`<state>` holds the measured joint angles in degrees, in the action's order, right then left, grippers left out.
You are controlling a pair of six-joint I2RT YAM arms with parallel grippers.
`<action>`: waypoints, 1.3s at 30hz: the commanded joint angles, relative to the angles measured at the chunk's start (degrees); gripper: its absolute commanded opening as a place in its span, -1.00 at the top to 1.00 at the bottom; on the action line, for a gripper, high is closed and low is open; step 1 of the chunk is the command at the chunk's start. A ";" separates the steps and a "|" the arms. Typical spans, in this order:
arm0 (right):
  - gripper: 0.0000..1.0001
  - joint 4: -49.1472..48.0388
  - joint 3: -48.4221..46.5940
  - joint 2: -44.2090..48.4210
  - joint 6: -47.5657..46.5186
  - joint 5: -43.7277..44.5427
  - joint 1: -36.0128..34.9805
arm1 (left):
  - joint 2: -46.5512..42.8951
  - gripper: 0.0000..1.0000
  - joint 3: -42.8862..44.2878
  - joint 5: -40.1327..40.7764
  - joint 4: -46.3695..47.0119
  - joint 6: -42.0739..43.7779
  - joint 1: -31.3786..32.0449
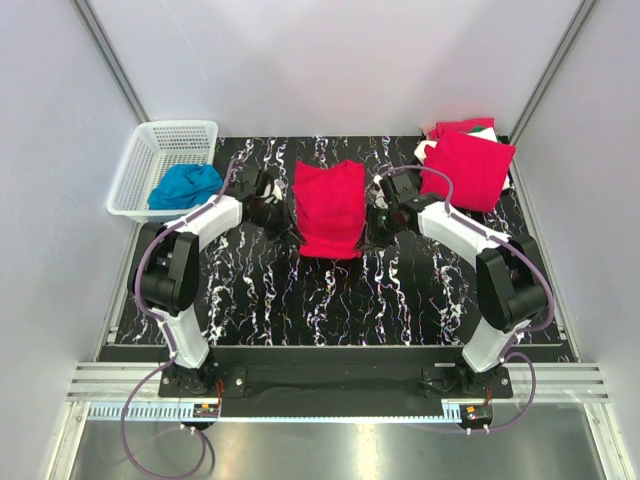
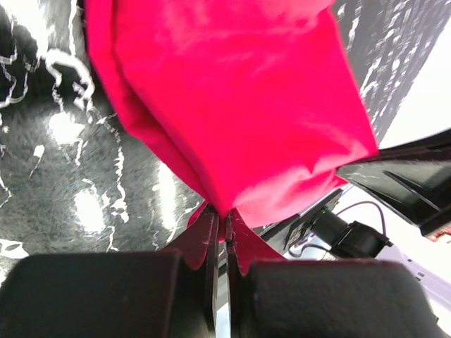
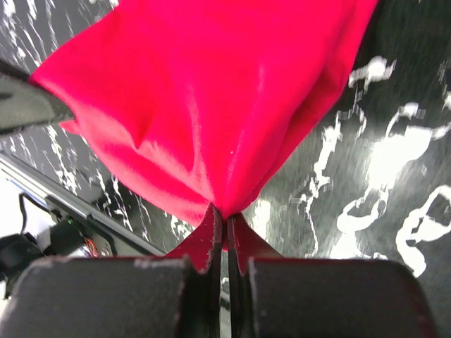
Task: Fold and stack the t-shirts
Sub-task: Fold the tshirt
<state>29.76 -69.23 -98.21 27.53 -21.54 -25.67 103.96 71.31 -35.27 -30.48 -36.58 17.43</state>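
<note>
Three soft cotton t-shirts show. One bright red folded t-shirt (image 1: 330,208) lies mid-table on the black white-veined table (image 1: 260,290), its long axis running near to far. A far-right stack (image 1: 468,168) has red over white-and-green. The left gripper (image 2: 220,220) pinches the middle shirt's left edge, the right gripper (image 3: 225,220) its right. One white plastic basket (image 1: 135,175) holds one blue cloth (image 1: 187,185).

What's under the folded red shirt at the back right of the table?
The folded red shirt lies on another garment: red fabric with white and green edges peeks out behind it. The rest is covered, so how many pieces lie beneath is unclear.
</note>
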 commanded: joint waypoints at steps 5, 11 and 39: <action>1.00 2.14 -12.76 -6.11 -3.09 -3.95 3.43 | 2.73 1.00 11.47 0.81 -2.48 -1.13 -0.82; 1.00 5.83 -23.92 -14.53 -4.76 -4.91 5.54 | 10.10 1.00 21.49 0.03 -5.55 -1.13 -2.66; 1.00 14.10 -61.99 -39.86 -6.87 -11.42 10.82 | 34.37 1.00 62.97 3.36 -8.02 -2.62 -3.37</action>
<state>43.68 -127.52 -136.64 21.32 -30.63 -15.14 136.57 127.17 -33.74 -41.60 -37.63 12.62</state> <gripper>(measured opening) 0.021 0.062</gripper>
